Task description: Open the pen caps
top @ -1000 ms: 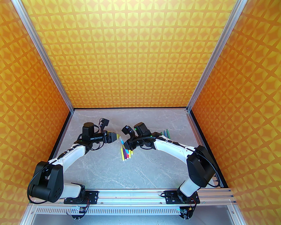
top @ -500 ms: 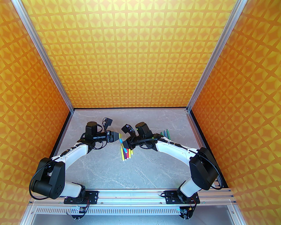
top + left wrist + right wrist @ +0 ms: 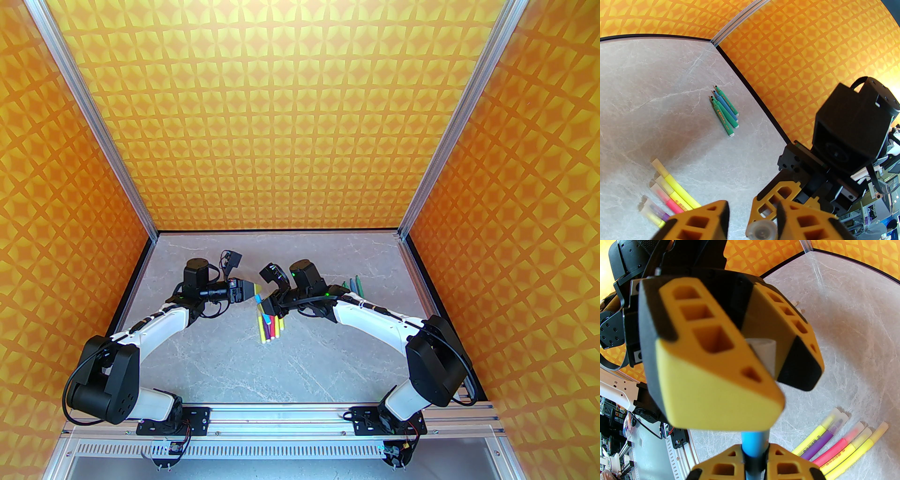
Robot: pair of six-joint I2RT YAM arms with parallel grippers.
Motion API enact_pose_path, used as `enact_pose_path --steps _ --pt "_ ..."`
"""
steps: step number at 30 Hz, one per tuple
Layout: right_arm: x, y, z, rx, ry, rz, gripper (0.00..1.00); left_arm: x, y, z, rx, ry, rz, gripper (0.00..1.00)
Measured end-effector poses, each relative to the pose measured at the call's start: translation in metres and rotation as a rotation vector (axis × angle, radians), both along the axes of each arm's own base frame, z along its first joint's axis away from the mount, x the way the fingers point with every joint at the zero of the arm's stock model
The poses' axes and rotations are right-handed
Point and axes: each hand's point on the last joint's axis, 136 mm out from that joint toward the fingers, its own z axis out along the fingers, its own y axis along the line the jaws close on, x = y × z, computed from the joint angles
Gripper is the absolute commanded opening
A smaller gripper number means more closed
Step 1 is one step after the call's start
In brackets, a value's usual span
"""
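My right gripper (image 3: 265,315) is shut on a light blue pen (image 3: 753,446), held above the table and pointing at my left gripper (image 3: 253,293). The pen's clear cap (image 3: 764,352) lies between the left gripper's yellow fingers (image 3: 712,380). In the left wrist view the cap's round end (image 3: 761,230) rests against one pad, and a gap shows on its other side. Below the grippers several capped pens (image 3: 271,328), yellow, pink and purple, lie side by side on the table; their clear caps (image 3: 659,167) are still on.
Four uncapped green and blue pens (image 3: 724,110) lie together at the back right of the marble table (image 3: 234,365), near its black edge. Orange patterned walls close in the sides and back. The arm bases stand on the metal rail (image 3: 281,415) at the near edge.
The left gripper's jaws have narrowed around the cap. Both grippers have drawn slightly closer together above the pens on the table.
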Motion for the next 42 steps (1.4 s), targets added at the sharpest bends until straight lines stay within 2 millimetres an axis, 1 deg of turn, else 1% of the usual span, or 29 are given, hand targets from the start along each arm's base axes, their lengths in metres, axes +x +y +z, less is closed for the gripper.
enact_pose_path --steps 8,11,13,16,23,25,27,32,36,39,42 --pt "0.004 0.0 0.001 0.001 -0.015 -0.017 0.0 0.001 -0.002 0.002 -0.005 0.0 -0.008 0.19" --pt "0.005 0.0 0.002 0.002 -0.019 -0.02 0.15 0.002 -0.002 0.003 -0.006 0.003 -0.007 0.14" --pt "0.005 0.0 0.002 0.003 -0.016 -0.022 0.22 0.003 -0.002 0.003 -0.007 0.005 -0.006 0.1" --pt "0.006 0.001 0.002 0.005 -0.019 -0.02 0.25 0.003 -0.002 0.003 -0.01 0.01 -0.005 0.07" --pt "0.007 0.004 -0.004 0.012 -0.015 -0.011 0.26 0.004 -0.002 0.006 -0.017 0.019 -0.001 0.06" --pt "0.006 0.005 -0.006 0.014 -0.014 -0.008 0.26 0.004 -0.003 0.006 -0.02 0.02 0.001 0.05" --pt "0.006 0.005 -0.007 0.015 -0.011 -0.003 0.24 0.005 -0.003 0.007 -0.024 0.023 0.002 0.05" --pt "0.005 0.005 -0.009 0.021 -0.009 0.001 0.07 0.006 -0.003 0.005 -0.026 0.034 0.004 0.03" --pt "0.004 0.004 -0.013 0.023 -0.01 0.0 0.0 0.008 -0.004 0.002 -0.023 0.044 0.002 0.01" --pt "0.003 0.002 -0.016 0.026 -0.012 -0.002 0.0 0.009 -0.005 -0.001 -0.021 0.064 -0.005 0.0" --pt "0.001 0.0 -0.019 0.036 -0.024 -0.004 0.0 0.009 -0.006 -0.004 -0.022 0.087 -0.012 0.01"
